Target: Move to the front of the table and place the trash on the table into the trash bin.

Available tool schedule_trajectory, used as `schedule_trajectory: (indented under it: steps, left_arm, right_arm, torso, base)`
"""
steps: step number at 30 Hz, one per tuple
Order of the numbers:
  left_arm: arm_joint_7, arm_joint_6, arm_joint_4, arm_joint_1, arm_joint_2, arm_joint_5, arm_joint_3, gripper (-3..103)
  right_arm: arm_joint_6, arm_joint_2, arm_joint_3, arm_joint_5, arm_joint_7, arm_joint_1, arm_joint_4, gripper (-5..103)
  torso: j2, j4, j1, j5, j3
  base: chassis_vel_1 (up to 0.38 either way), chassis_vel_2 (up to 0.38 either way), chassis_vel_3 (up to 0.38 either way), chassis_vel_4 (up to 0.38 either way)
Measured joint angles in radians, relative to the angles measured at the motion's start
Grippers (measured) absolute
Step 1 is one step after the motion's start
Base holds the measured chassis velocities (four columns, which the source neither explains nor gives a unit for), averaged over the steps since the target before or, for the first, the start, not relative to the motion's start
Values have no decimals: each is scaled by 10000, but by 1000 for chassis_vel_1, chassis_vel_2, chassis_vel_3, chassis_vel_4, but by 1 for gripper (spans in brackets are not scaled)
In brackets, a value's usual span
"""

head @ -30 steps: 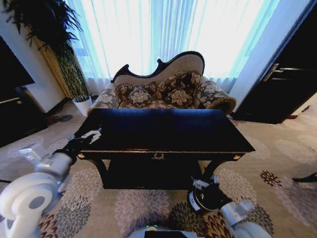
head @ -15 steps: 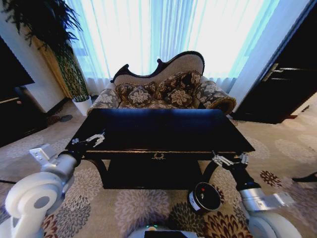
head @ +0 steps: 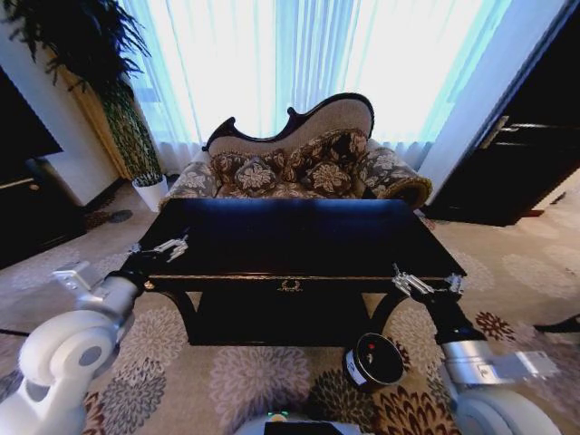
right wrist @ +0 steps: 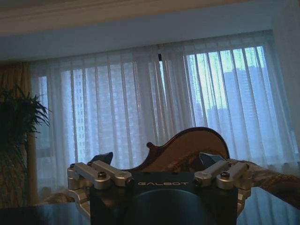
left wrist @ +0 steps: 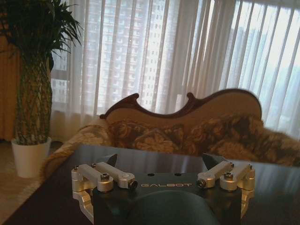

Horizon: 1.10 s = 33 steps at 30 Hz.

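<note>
Both arms are raised at the table's [head: 299,237] front corners as I watch. My left gripper [head: 159,249] sits over the near-left corner, fingers [left wrist: 108,161] spread wide with nothing between them, bare dark tabletop just beyond the tips. My right gripper [head: 424,285] hangs by the near-right corner, fingers [right wrist: 102,158] likewise wide apart and empty. Below and inward of the right fingertips, the bin [head: 373,361] stands on the carpet in front of the table. I can't make out any trash on the glossy top.

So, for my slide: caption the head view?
Both open claws, left claw and right claw, flank the table; trash bin below.
</note>
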<state>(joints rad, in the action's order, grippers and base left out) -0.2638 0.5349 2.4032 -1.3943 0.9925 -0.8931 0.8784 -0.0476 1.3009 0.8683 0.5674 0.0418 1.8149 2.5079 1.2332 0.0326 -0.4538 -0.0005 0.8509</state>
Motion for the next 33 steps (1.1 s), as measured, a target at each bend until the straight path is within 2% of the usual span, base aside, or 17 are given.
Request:
schedule_trajectory:
  steps: [3, 4, 5, 6, 8, 9, 10, 13, 14, 16, 19, 20, 23, 24, 28, 30, 33]
  left_arm:
    - [489, -76, 127, -467, 106, 249, 431, 100]
    - [489, -76, 127, -467, 106, 249, 431, 100]
    - [766, -201, 112, -582, 116, 359, 639, 100]
    - [1155, -453, 70, -689, 116, 527, 827, 100]
    - [2778, -1693, -55, -1040, 79, 1080, 1375, 100]
    - [2778, -1693, -55, -1040, 79, 1080, 1375, 100]
    - [3391, -2225, -101, -1133, 58, 1243, 1545, 100]
    - [4376, -3133, -363, -1088, 71, 1697, 1839, 100]
    - [4376, -3133, -363, -1088, 71, 1697, 1839, 100]
    - [4595, -3352, -445, -1129, 293, 2213, 2099, 100]
    - [4074, -3255, -385, -1541, 874, 2388, 2260, 100]
    - [4074, -3255, -385, -1541, 874, 2388, 2260, 100]
    - [3719, -3240, -7, -2288, 1649, 2352, 2289, 100]
    - [3719, -3240, -7, -2288, 1649, 2352, 2289, 100]
    - [3502, -3262, 470, -2669, 2070, 2330, 2055, 100]
    - [3153, -3188, 929, -2965, 2413, 2499, 1611, 100]
    - [3034, -3155, 962, -3064, 2458, 2659, 1346, 100]
  right_arm:
    - [48, 222, -601, -150, -138, 29, -25, 100]
    - [48, 222, -601, -150, -138, 29, -25, 100]
    - [84, 267, -716, -226, -156, 72, -30, 100]
    - [104, 292, -769, -301, -164, 94, -32, 100]
    - [141, 310, -818, -470, -222, 115, -43, 100]
    - [141, 310, -818, -470, -222, 115, -43, 100]
    - [151, 302, -820, -479, -271, 124, -46, 100]
    - [192, 232, -824, -336, -364, 180, -56, 100]
    - [192, 232, -824, -336, -364, 180, -56, 100]
    - [218, 164, -789, -264, -375, 201, -60, 100]
    - [220, 56, -772, -216, -376, 211, -63, 100]
    - [220, 56, -772, -216, -376, 211, -63, 100]
    - [215, -21, -853, -197, -378, 162, -66, 100]
    - [215, -21, -853, -197, -378, 162, -66, 100]
    - [182, 5, -918, -231, -376, 140, -69, 100]
    - [169, 80, -1093, -377, -396, 47, -187, 100]
    - [175, 102, -1222, -433, -404, 7, -270, 100]
  torso:
    - [0, -2, 0, 4, 0]
    - [0, -2, 0, 4, 0]
    - [-1, -2, 0, 2, 0]
    - [0, 0, 0, 3, 0]
    - [0, -3, 0, 2, -1]
    - [0, -3, 0, 2, -1]
    - [1, -4, 0, 2, 0]
    - [0, 0, 0, 3, 0]
    - [0, 0, 0, 3, 0]
    - [0, 2, 0, 3, -1]
    - [0, -2, 0, 1, 0]
    - [0, -2, 0, 1, 0]
    - [0, -3, 0, 3, 0]
    - [0, -3, 0, 3, 0]
    - [1, -3, 0, 2, 0]
    - [0, -1, 1, 5, -1]
    - [1, -2, 0, 5, -1]
  base:
    - [0, 0, 0, 0]
    - [0, 0, 0, 0]
    - [0, 0, 0, 0]
    - [0, 0, 0, 0]
    - [0, 0, 0, 0]
    - [0, 0, 0, 0]
    - [0, 0, 0, 0]
    - [0, 0, 0, 0]
    - [0, 0, 0, 0]
    - [0, 0, 0, 0]
    - [0, 0, 0, 0]
    - [0, 0, 0, 0]
    - [0, 0, 0, 0]
    - [0, 0, 0, 0]
    - [0, 0, 0, 0]
    - [0, 0, 0, 0]
    - [0, 0, 0, 0]
